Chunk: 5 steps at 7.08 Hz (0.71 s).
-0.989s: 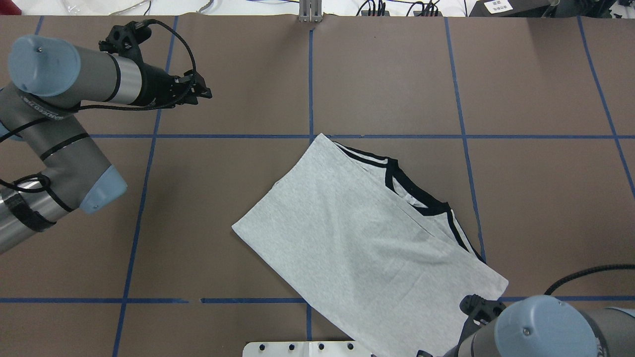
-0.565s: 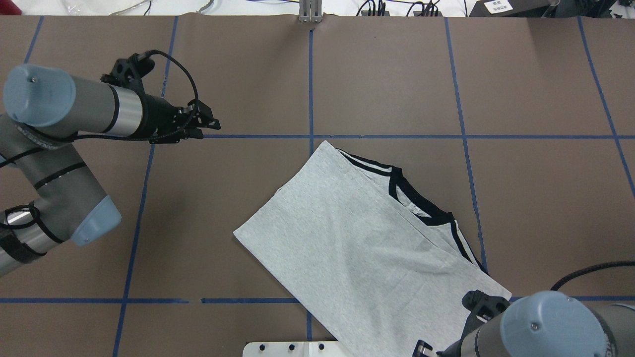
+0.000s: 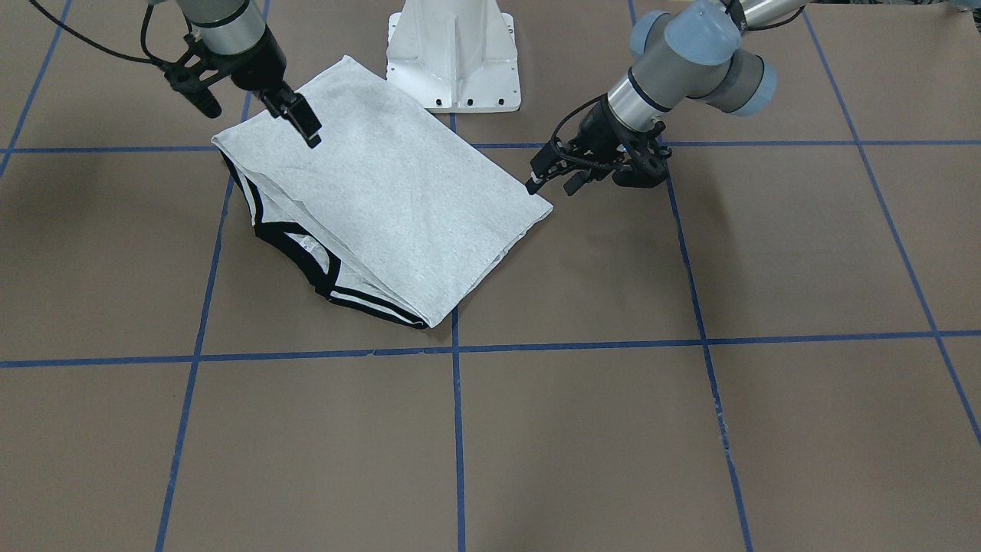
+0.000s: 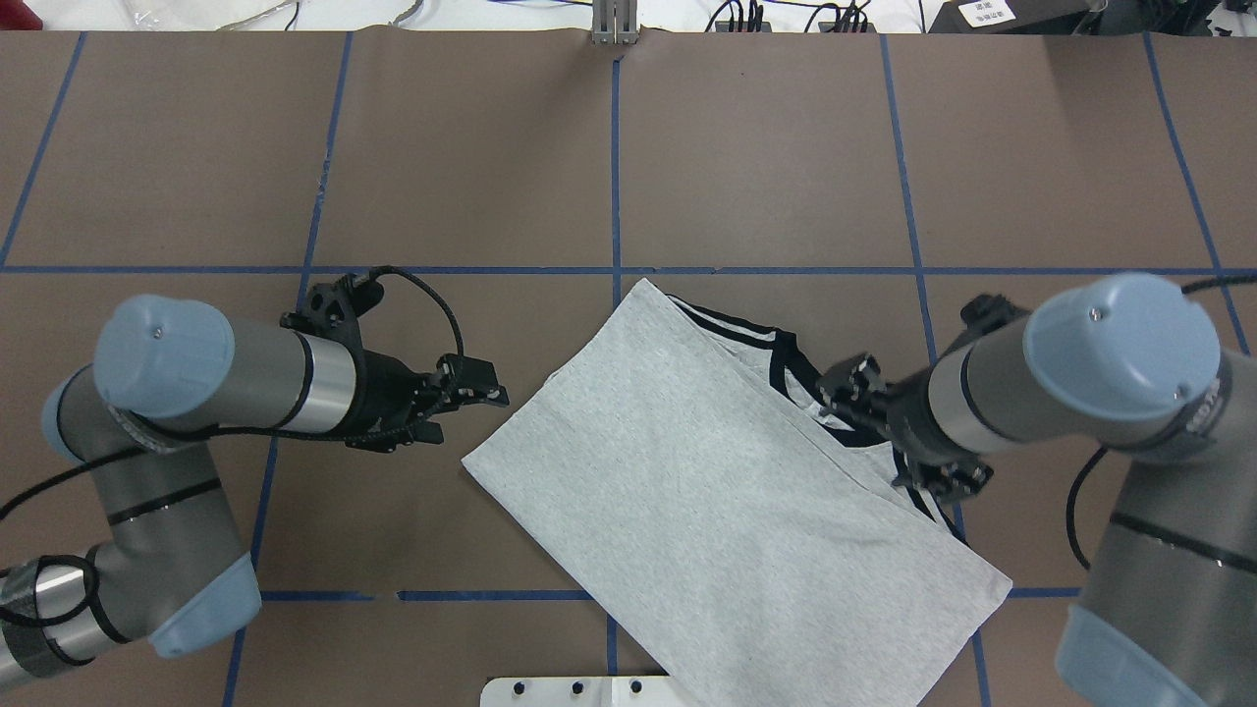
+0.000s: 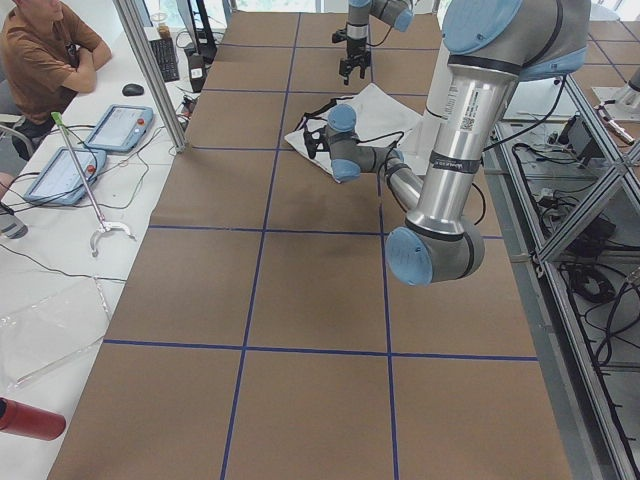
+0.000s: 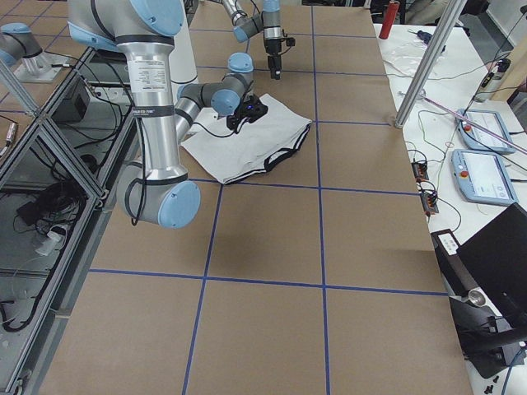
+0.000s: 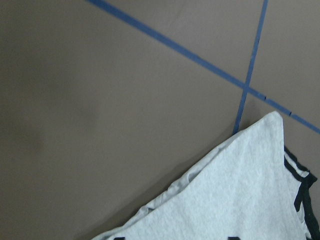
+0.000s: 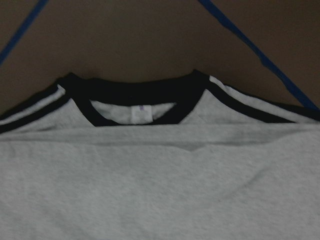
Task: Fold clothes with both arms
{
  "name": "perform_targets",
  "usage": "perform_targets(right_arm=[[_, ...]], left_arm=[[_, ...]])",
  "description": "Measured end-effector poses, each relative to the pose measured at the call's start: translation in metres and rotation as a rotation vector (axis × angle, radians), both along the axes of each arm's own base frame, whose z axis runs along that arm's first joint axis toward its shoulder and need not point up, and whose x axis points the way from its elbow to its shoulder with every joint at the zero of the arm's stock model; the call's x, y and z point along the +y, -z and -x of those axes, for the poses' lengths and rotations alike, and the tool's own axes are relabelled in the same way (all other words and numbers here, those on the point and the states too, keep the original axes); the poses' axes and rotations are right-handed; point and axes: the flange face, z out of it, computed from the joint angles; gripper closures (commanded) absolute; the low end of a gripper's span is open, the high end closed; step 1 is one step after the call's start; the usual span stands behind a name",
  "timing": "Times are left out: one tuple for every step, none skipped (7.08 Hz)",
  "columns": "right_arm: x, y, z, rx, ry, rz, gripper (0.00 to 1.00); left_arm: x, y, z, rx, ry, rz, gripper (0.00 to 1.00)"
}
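**A:** Where is the shirt on the table (image 4: pixel 746 147), and what worries you most?

**B:** The T-shirt (image 4: pixel 707 471) lies flat in the middle as a long folded band, set slantwise. One end points far and the other reaches the near edge, beside the white pedestal (image 3: pixel 452 46). Because it is slanted, I think a cross fold could come out crooked if the two arms do not lift evenly.

**A:** And the grippers?

**B:** The left gripper (image 4: pixel 491 385) hangs just beside the band's left corner (image 4: pixel 471 460), over bare table. Its fingers are apart and hold nothing. If it closes there, it may pinch the brown paper or miss the cloth. The right gripper (image 4: pixel 852 381) is above the right edge, over the black collar (image 8: pixel 140 90). Its fingers are apart, and it grips no cloth.

**A:** The smaller risks?

**B:** The edge near the collar shows several layers. If the gripper takes only the top one, the earlier folds could slide open.
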Motion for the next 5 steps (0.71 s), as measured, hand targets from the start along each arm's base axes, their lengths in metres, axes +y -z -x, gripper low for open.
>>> perform_targets(right_arm=[[-0.042, -0.005, -0.015, 0.033, -0.033, -0.077, 0.00], [-0.071, -0.009, -0.029, 0.062, -0.046, -0.128, 0.00], [-0.085, -0.013, -0.038, 0.077, -0.054, -0.148, 0.00], [-0.091, -0.015, -0.040, 0.084, -0.057, -0.153, 0.00], [-0.093, -0.017, -0.040, 0.090, -0.057, -0.152, 0.00]], left_arm=[[0.022, 0.001, -0.021, -0.046, 0.017, 0.003, 0.01], [0.035, 0.003, -0.035, -0.099, 0.039, 0.013, 0.01], [0.040, 0.003, -0.043, -0.133, 0.046, 0.024, 0.01], [0.042, -0.003, -0.052, -0.169, 0.049, 0.036, 0.04], [0.040, -0.013, -0.058, -0.206, 0.056, 0.045, 0.13]])
